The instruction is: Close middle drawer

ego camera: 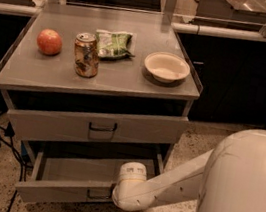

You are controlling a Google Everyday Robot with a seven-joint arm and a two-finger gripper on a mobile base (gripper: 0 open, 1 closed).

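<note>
- The wide, shallow grey metal middle drawer (54,195) stands pulled well out of the grey metal cabinet, with its bare inside floor open to view.
- Its low front panel carries a small dark loop handle (99,194) near the middle.
- The white robot arm (175,183) reaches in from the lower right, and its rounded end lies against the right end of that front panel.
- The gripper (119,196) is at that end of the arm, just right of the small handle and on the outer side of the drawer front. The arm's white casing covers most of it, so I cannot tell whether it is apart or together.
- Above the open drawer, the taller grey drawer front (58,128) with a larger dark handle (102,127) sits slightly forward of the cabinet frame.
- On the flat grey worktop (127,79) are a round red-orange apple (49,42), an upright brown-and-gold drinks can (86,55), a crumpled green snack bag (113,44) and a shallow pale round bowl (167,66).
- The can stands between the apple and the bowl, with the bag just behind it.
</note>
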